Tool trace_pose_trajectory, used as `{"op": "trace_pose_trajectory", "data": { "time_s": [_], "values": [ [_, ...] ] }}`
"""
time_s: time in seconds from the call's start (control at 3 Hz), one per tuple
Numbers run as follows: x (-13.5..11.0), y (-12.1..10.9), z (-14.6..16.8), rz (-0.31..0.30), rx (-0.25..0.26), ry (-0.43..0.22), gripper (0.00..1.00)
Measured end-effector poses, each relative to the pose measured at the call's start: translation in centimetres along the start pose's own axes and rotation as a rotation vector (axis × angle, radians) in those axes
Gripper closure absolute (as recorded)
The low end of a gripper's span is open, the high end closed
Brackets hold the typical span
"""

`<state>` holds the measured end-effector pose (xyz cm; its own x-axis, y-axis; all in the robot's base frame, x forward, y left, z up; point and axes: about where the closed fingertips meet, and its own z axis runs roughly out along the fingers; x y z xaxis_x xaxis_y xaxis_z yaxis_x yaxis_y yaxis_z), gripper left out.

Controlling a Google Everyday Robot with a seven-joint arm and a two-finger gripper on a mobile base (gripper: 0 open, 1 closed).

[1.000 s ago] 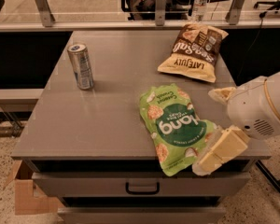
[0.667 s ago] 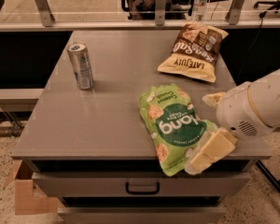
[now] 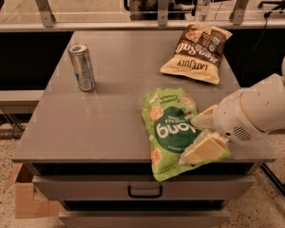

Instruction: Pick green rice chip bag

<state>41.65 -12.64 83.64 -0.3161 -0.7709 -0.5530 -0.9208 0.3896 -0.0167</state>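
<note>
Green rice chip bag (image 3: 168, 127): glossy, crinkled plastic film. Gripper (image 3: 190, 140) (matt cream plastic, fingers spread) sits at the bag's right edge. Table (image 3: 99, 113): smooth matt grey surface. Can (image 3: 82, 66): shiny metal. Box (image 3: 26, 201): plain cardboard.

Grey drawer-fronted table (image 3: 109, 120) bearing upright silver drink can (image 3: 82, 66), brown-and-cream chip bag (image 3: 197, 51), crinkly green rice chip bag (image 3: 167, 127) beneath spread-fingered cream gripper (image 3: 190, 140).

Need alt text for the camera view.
The robot's white gripper reaches in from the right, fingers spread over the lower right of the green rice chip bag, which lies flat at the front edge of a grey table. A silver can stands upright at left; a brown-and-cream chip bag lies at the back.
</note>
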Motion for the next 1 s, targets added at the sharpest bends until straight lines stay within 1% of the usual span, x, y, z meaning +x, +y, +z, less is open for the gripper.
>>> {"op": "trace_pose_trajectory", "data": {
  "time_s": [0.33, 0.67, 1.0],
  "values": [
    [0.12, -0.11, 0.02, -0.001, -0.006, 0.008, 0.79],
    [0.05, -0.11, -0.07, -0.001, -0.006, 0.008, 0.99],
    [0.03, -0.11, -0.11, -0.002, -0.006, 0.008, 1.0]
  ]
}}
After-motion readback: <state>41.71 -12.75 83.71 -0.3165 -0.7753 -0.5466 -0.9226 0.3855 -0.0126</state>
